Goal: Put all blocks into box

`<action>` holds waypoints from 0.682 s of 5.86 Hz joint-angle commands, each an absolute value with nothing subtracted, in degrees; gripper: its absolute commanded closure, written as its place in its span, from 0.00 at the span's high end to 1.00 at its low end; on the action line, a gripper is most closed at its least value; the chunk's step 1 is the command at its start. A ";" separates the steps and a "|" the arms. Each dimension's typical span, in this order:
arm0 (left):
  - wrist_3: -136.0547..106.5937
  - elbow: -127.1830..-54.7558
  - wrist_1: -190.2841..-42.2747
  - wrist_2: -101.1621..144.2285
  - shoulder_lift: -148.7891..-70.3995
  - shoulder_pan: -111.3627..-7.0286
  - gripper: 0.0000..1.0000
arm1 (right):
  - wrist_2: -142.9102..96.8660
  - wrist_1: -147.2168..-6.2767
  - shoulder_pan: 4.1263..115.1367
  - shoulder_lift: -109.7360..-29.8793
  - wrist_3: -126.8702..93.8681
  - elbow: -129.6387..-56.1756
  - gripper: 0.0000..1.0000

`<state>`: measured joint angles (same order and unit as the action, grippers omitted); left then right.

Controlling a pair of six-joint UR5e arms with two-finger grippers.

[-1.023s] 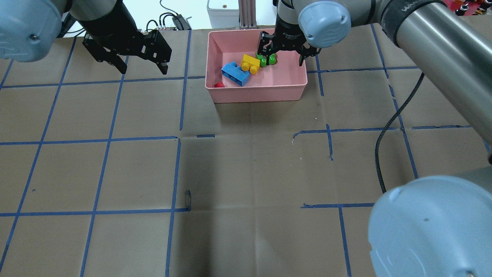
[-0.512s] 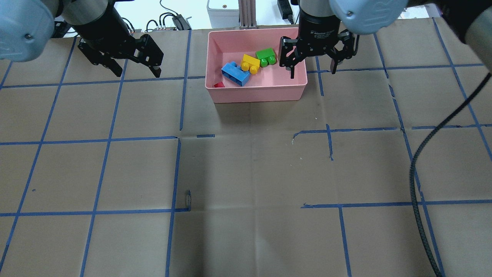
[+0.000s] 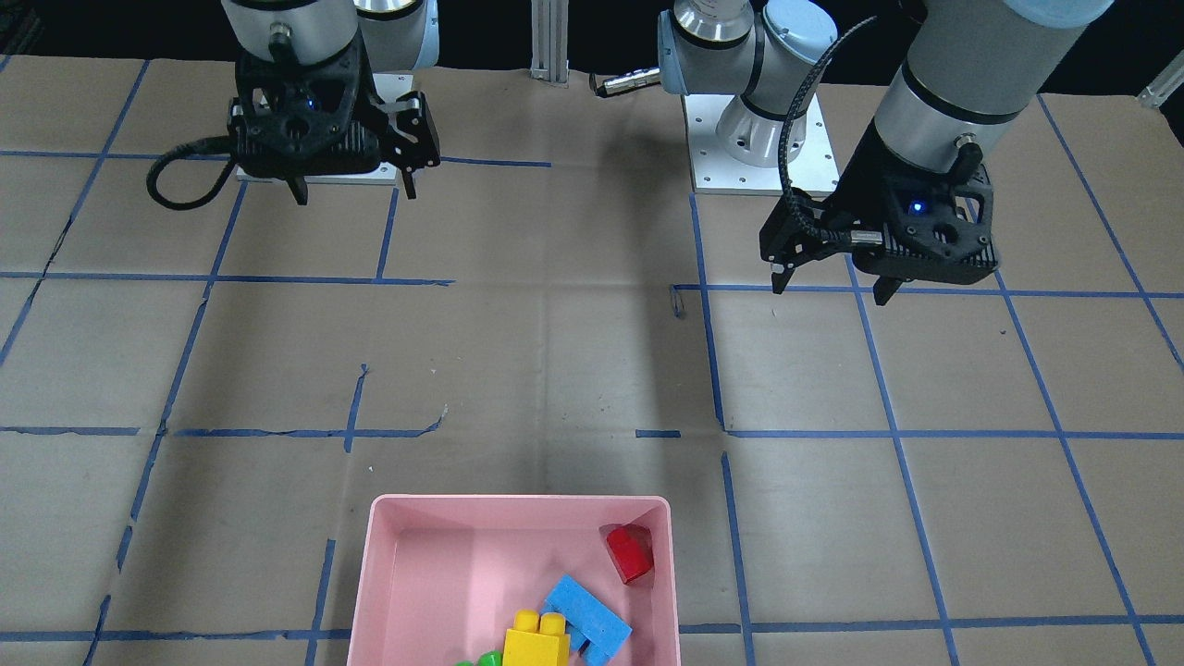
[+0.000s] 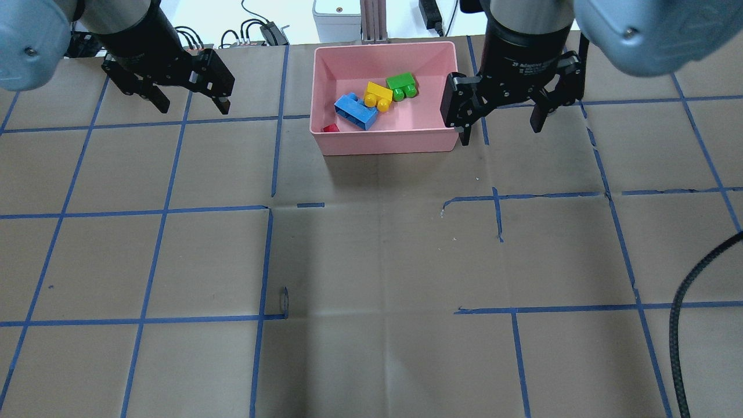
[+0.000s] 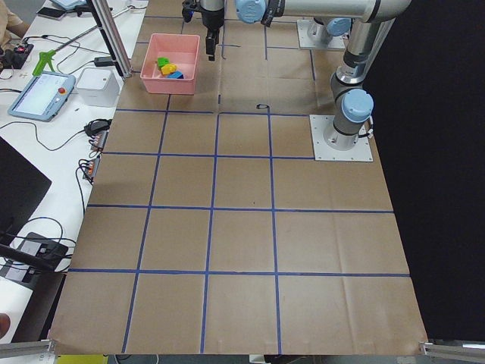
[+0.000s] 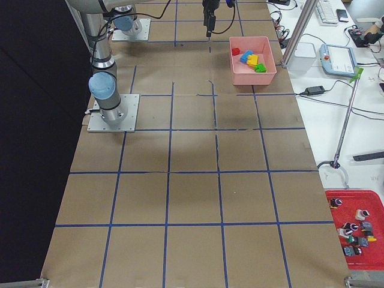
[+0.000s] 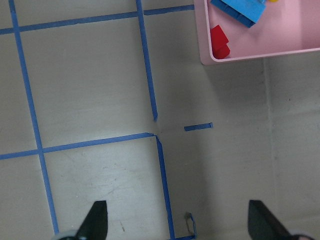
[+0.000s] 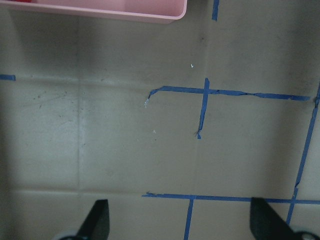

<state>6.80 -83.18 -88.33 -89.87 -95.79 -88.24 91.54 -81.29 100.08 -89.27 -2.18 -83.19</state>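
Note:
The pink box (image 4: 386, 143) stands at the table's far middle and holds all four bricks. The green brick (image 4: 403, 85), the yellow brick (image 4: 377, 96) and the light-blue brick (image 4: 355, 111) lie together. The red brick (image 4: 331, 128) sits in the near left corner. My right gripper (image 4: 500, 130) is open and empty, raised just right of the box's near right corner. My left gripper (image 4: 193, 104) is open and empty, well left of the box. The left wrist view shows the box corner (image 7: 250, 54) with the red brick (image 7: 219, 41).
Blue tape lines grid the brown paper table. A black cable (image 4: 696, 273) hangs at the right. A grey device (image 4: 336, 14) and a metal post (image 4: 371, 20) stand behind the box. The arm bases (image 3: 758, 139) sit at the robot's side of the table.
My right gripper has left the space over the box and moved right and nearer, still open. The green brick stays in the box. My left gripper has drifted left.

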 commanded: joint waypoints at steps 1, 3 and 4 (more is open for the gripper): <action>5.71 -82.97 -88.24 -90.79 -95.98 -88.50 1.00 | 91.49 -85.41 98.88 -96.82 -1.50 -90.58 1.00; 5.71 -82.79 -88.33 -89.30 -96.15 -88.86 1.00 | 91.76 -83.76 98.35 -98.09 -0.54 -91.23 1.00; 5.71 -82.79 -88.33 -89.30 -96.15 -88.86 1.00 | 91.50 -81.76 96.87 -97.65 -0.53 -91.49 1.00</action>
